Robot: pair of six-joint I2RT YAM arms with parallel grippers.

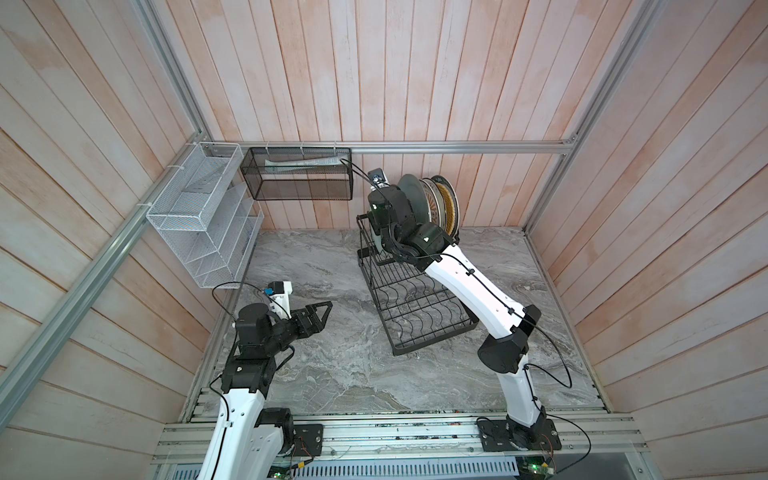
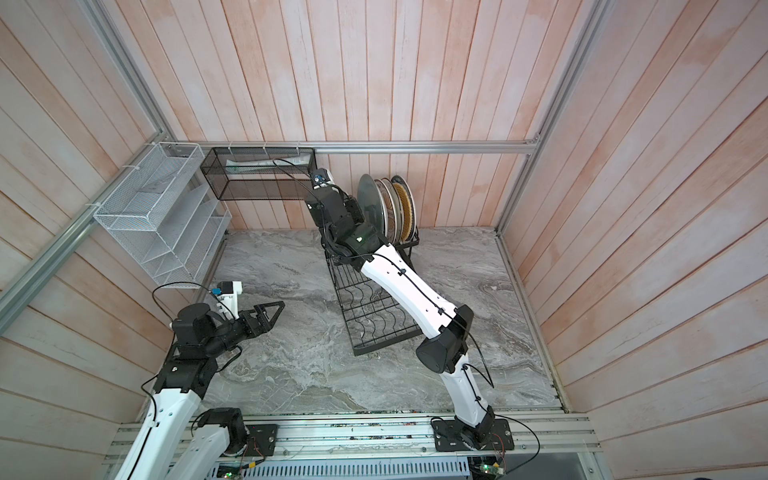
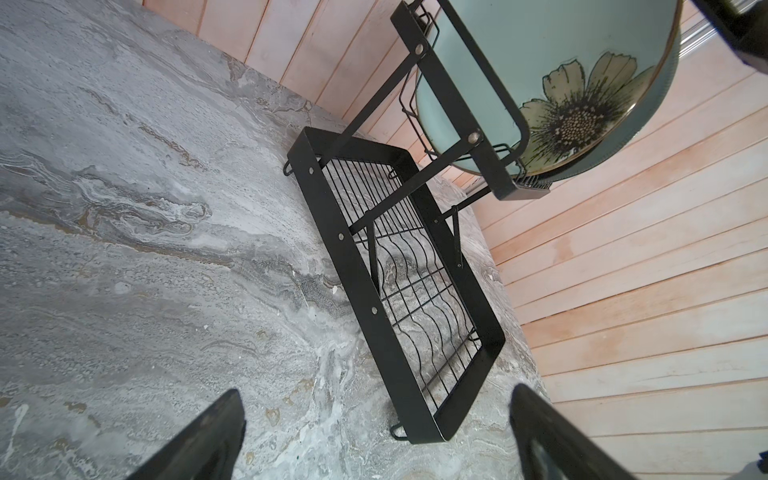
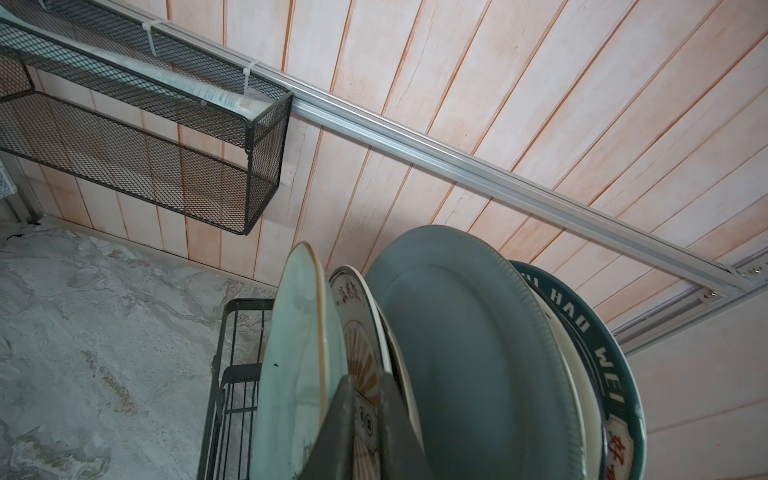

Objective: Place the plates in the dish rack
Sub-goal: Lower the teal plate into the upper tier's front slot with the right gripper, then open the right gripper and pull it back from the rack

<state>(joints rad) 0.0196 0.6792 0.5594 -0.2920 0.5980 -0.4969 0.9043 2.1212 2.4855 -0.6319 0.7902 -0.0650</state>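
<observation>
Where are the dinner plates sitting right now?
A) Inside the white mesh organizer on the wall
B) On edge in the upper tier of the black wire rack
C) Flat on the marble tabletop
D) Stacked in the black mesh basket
B: the plates stand on edge, side by side, in the raised upper tier of the black wire dish rack.

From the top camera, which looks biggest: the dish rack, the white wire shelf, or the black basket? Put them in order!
In a top view:
1-2. Dish rack and white wire shelf: look alike; the shelf hangs nearer the camera, so unsure.
3. Black basket, smallest.
</observation>
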